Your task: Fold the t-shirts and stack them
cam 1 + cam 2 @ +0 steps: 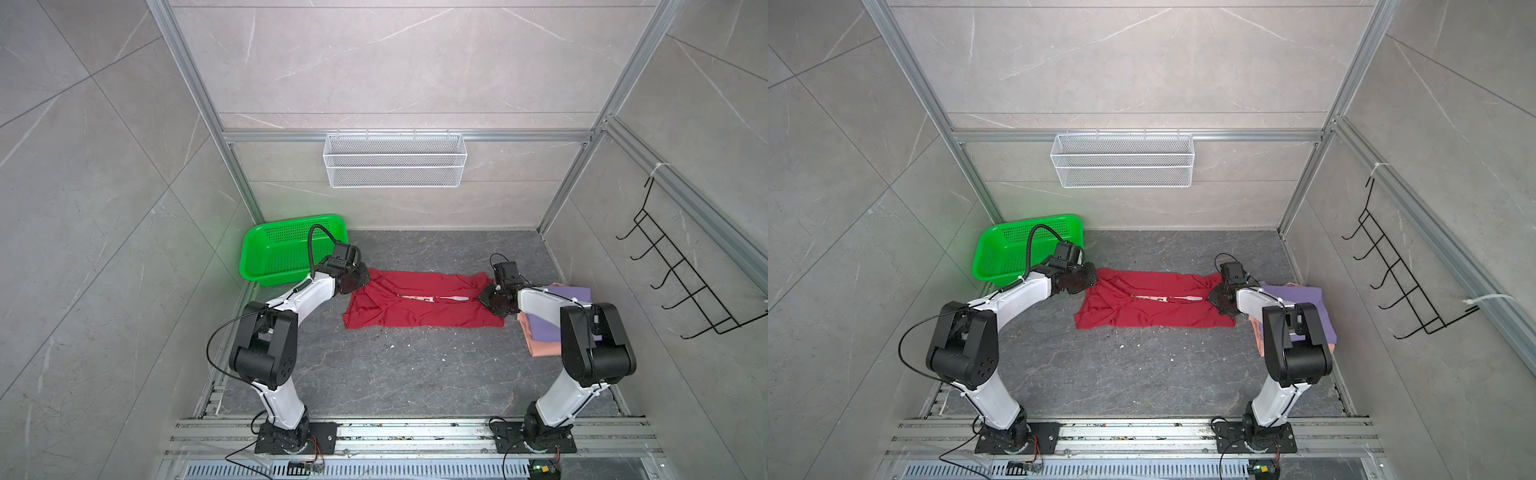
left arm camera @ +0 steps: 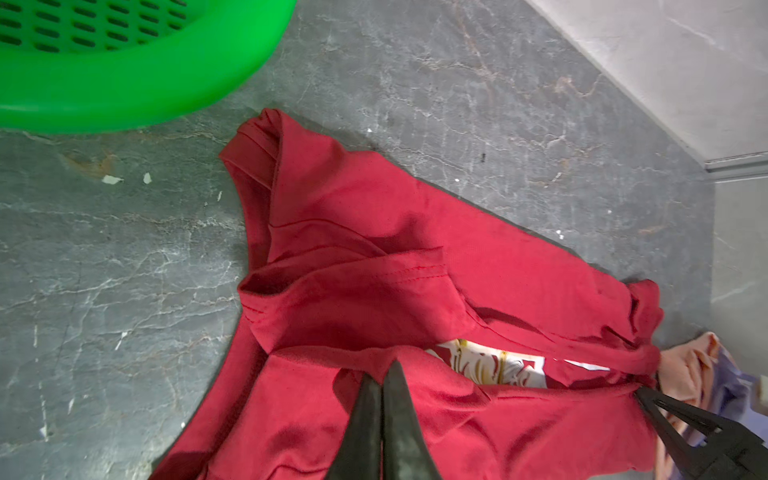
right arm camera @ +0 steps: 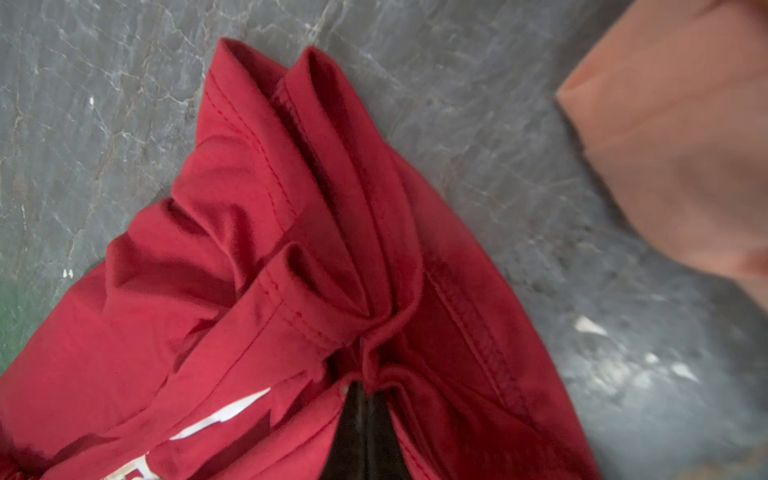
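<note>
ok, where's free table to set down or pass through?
Biggest: table between the red shirt and base rail, between both arms. Narrower strip behind the red shirt to the back wall, right of the green basket. Crowded: right edge, lavender shirt on salmon shirt under the right arm; left tool by the basket.
</note>
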Controlling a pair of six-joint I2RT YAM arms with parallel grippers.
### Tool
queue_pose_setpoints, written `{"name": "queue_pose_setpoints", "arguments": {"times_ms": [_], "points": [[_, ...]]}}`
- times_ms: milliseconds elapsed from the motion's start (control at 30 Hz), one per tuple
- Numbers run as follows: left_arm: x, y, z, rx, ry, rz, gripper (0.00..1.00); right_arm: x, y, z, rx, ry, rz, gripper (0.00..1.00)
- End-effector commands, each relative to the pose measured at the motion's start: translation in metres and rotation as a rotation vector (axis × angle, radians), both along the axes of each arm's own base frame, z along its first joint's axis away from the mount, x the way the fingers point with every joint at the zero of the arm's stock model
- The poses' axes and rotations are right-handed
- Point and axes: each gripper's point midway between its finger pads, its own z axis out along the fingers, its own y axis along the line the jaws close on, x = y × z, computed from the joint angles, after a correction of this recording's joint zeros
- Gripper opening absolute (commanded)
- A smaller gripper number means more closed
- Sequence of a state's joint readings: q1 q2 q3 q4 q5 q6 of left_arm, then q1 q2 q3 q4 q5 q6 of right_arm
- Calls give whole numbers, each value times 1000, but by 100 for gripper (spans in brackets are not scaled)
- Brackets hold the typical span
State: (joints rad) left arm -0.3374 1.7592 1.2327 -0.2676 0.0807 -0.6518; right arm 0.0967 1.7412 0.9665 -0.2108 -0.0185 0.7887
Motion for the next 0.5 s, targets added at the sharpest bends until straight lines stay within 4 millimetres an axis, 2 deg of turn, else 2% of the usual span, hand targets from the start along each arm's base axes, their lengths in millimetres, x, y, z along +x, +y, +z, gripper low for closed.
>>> {"name": "queue_pose_setpoints", "arguments": {"times_ms": [0, 33, 67, 100, 167, 300, 467], "points": [[19, -1, 14, 9, -58, -9, 14, 20, -3, 17, -11, -75, -6, 19], [19, -1, 14, 14, -57, -11, 25, 20, -4, 23, -16, -90, -3, 34], [18, 0, 17, 19, -66, -13, 38, 20, -5, 30, -25, -111, 3, 44], [18, 1, 19, 27, -75, -14, 45, 19, -6, 36, -34, -125, 8, 49], [16, 8, 31, 49, -104, -2, 53, 16, -8, 53, -54, -156, 25, 52], [6, 12, 46, 68, -122, -4, 57, 10, -2, 77, -50, -208, 54, 53], [-14, -9, 31, 38, -64, -44, 58, 18, 27, 82, -15, -231, 126, 53]]}}
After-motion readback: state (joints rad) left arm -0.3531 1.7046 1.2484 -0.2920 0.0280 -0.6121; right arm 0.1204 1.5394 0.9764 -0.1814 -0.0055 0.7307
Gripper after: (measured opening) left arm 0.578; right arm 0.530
